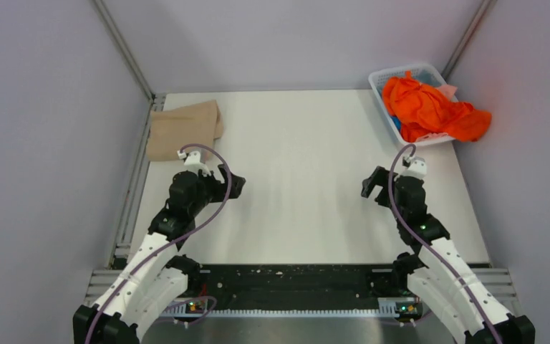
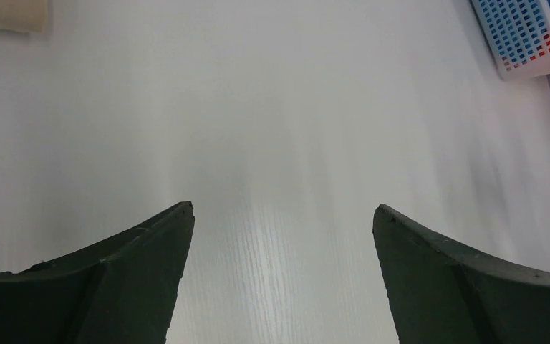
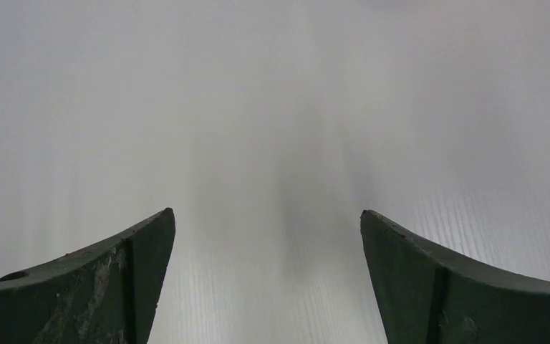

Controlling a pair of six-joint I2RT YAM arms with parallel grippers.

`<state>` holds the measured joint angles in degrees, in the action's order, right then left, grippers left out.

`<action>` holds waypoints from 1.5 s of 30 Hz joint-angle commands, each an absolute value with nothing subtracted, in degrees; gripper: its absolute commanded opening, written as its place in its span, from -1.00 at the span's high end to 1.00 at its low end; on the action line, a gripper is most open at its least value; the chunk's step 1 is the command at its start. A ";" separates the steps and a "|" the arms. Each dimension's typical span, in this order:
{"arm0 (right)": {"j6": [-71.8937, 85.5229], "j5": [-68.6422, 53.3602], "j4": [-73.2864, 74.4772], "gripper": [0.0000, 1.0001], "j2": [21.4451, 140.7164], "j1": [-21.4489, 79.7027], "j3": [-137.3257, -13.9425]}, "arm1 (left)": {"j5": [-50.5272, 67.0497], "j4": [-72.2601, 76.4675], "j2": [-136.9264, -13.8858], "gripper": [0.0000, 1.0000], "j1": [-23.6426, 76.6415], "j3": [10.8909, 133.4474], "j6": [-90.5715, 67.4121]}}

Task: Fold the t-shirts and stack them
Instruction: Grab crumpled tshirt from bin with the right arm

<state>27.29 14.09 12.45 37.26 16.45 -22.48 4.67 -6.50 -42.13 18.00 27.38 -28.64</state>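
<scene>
Shirts: orange t-shirt (image 1: 433,107) crumpled over basket (image 1: 377,80); tan t-shirt (image 1: 184,130) folded flat | jaws: both pairs apart, empty

Free passage over table (image 1: 301,186) middle; tan t-shirt (image 1: 184,129) far-left, basket (image 1: 377,82) far-right.

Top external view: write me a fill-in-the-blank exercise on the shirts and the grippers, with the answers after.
1. The t-shirt hanging over the rim of the basket is ____ in colour.
2. The tan t-shirt lies at the far ____ corner of the table.
3. The left gripper and the right gripper both stand ____ over bare table, holding nothing.

Missing words: orange; left; open.
</scene>
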 commanded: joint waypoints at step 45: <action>16.18 15.61 18.74 -0.87 104.02 -7.64 -93.90 | 3.87 -3.77 -41.28 -0.98 17.80 29.03 -29.38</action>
<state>15.62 20.56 17.45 98.76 -5.87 -88.03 4.58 -6.55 -40.53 18.00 27.38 -29.26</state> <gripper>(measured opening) 0.960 0.991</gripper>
